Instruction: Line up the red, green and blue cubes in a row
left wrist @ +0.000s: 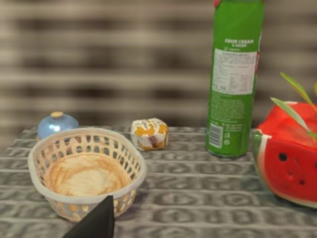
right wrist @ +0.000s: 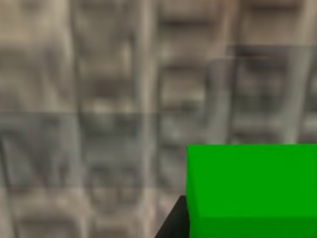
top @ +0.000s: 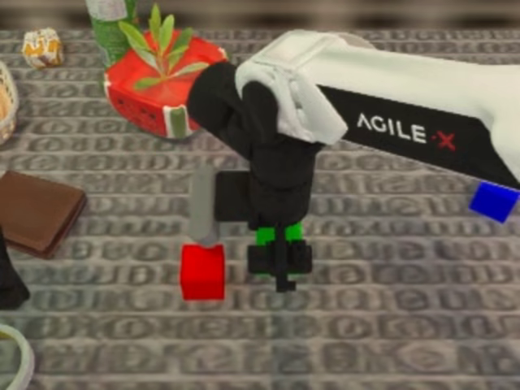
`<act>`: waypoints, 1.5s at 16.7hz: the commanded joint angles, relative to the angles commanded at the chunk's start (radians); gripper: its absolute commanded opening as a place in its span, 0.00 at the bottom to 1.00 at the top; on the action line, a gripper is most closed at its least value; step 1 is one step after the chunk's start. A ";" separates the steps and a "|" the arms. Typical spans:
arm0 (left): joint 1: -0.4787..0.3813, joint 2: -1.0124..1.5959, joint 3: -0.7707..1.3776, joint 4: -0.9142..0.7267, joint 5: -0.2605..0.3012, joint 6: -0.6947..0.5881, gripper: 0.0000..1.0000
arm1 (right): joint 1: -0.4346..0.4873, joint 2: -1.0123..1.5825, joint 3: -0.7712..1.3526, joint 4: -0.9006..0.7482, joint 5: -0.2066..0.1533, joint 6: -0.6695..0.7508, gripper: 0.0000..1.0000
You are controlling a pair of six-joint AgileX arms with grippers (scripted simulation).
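Right arm is stretched out over the middle of the table, a grey cloth-like surface printed all over with rows of worn lettering. Taking the red cube as our marker: the right gripper sits just to its right, pointing straight down, and green shows between the black fingers. That's the green cube, a small gap away from the red one and roughly level with it. From the wrist camera the green cube fills the near corner with a dark finger edge against it, so the jaws look closed on it, hard against its sides.

The blue cube is well off to the right of the red cube and a little farther back, partly tucked under the arm, apart from the other two.

Behind the red cube and slightly left stands the watermelon pot with its green leaves, and a tall green can just beyond that. Far left of the red cube lies a brown wallet. A small wrapped cake sits at the back-left corner.

Left arm's parked off the left edge; its camera shows a woven basket, a blue bell and a blurred striped wall. Its jaws, cannot tell.
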 joint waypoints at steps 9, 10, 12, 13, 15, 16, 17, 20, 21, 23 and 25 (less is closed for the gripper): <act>0.000 0.000 0.000 0.000 0.000 0.000 1.00 | 0.004 0.027 -0.119 0.146 0.000 -0.002 0.00; 0.000 0.000 0.000 0.000 0.000 0.000 1.00 | 0.004 0.027 -0.119 0.146 0.000 -0.002 0.08; 0.000 0.000 0.000 0.000 0.000 0.000 1.00 | 0.004 0.027 -0.119 0.146 0.000 -0.002 0.23; 0.000 0.000 0.000 0.000 0.000 0.000 1.00 | 0.004 0.027 -0.119 0.146 0.000 -0.002 0.30; 0.000 0.000 0.000 0.000 0.000 0.000 1.00 | 0.004 0.027 -0.119 0.146 0.000 -0.002 0.45; 0.000 0.000 0.000 0.000 0.000 0.000 1.00 | 0.004 0.027 -0.119 0.146 0.000 -0.002 0.53; 0.000 0.000 0.000 0.000 0.000 0.000 1.00 | 0.004 0.027 -0.119 0.146 0.000 -0.002 0.60; 0.000 0.000 0.000 0.000 0.000 0.000 1.00 | 0.004 0.027 -0.119 0.146 0.000 -0.002 0.83; 0.000 0.000 0.000 0.000 0.000 0.000 1.00 | 0.004 0.027 -0.119 0.146 0.000 -0.002 0.90; 0.000 0.000 0.000 0.000 0.000 0.000 1.00 | 0.004 0.027 -0.119 0.146 0.000 -0.002 1.00; 0.000 0.000 0.000 0.000 0.000 0.000 1.00 | 0.004 0.027 -0.119 0.146 0.000 -0.002 1.00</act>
